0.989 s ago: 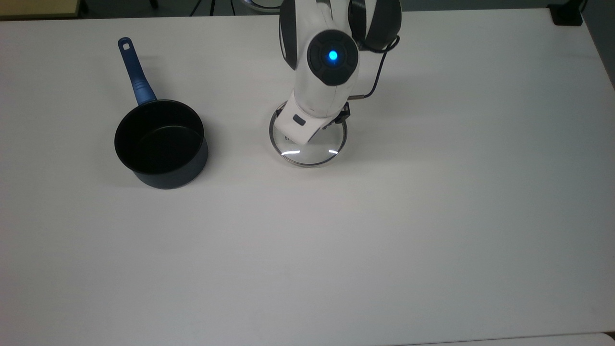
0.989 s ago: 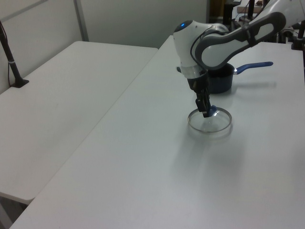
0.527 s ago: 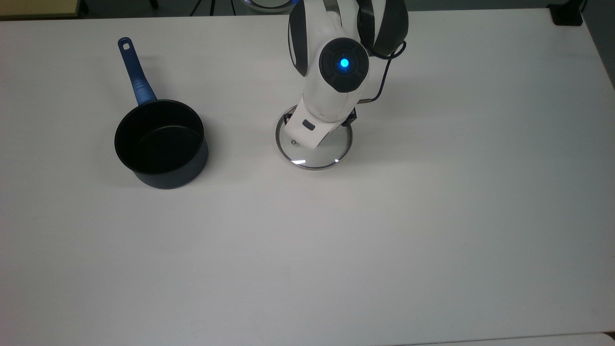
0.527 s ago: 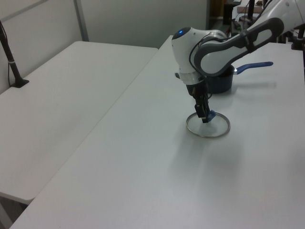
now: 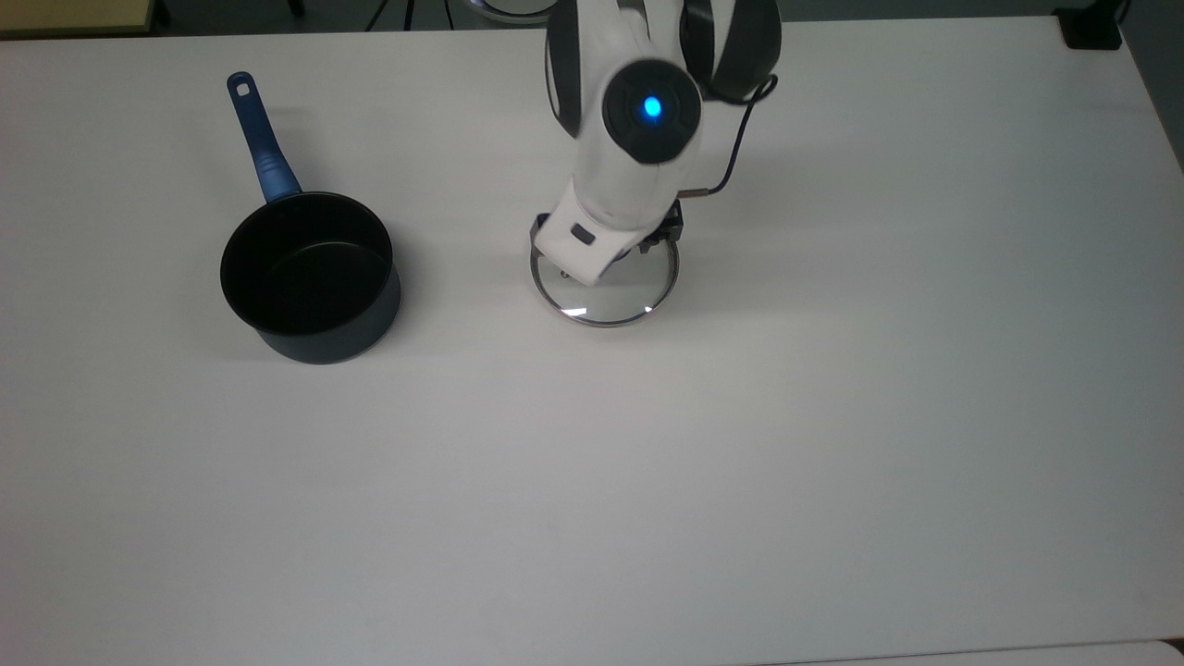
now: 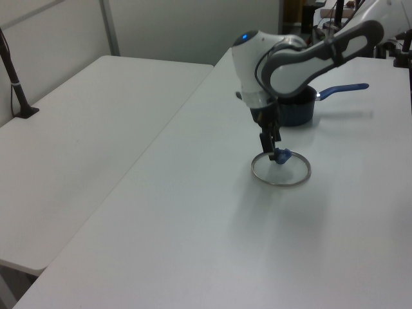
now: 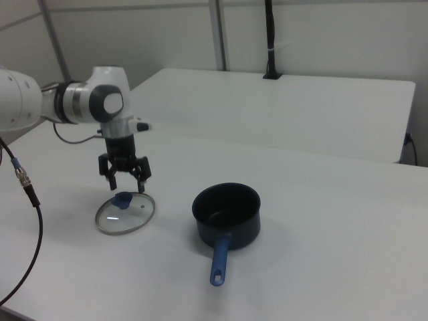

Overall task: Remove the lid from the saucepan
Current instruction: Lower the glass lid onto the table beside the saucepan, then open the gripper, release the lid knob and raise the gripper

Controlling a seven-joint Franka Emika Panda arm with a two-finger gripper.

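Already the job looks essentially finished. Going from the top view's left to its right: the saucepan [image 5: 310, 277] sits uncovered on the white tabletop [image 5: 740, 462], its black inside open to the ceiling and its long blue handle [image 5: 260, 139] pointing away toward the far edge. Well apart from it, further to the top view's right, the lid [image 5: 604, 282] lies flat on the tabletop, knob up, with bare tabletop between the two.

Over the lid hangs the gripper [image 7: 124, 179]. In the right view its fingers [image 7: 141, 182] are spread wide and hold nothing; they stand just above the blue knob [image 7: 122, 198], one to each side, with a sliver of air between the tips and the knob. The left view agrees: the fingers point straight down at the knob and the glass disc rests level on the surface, not tilted or hanging from anything. From above, the arm's white wrist [image 5: 606, 222] covers the far half of the lid, so the knob is hidden there.

What is done, then: the lid is off the pan and set down on its own beside it, and the grip on it is let go. What is left, as I judge it, is only for the arm to rise clear of the knob without nudging the lid. Nothing about the saucepan needs further handling.
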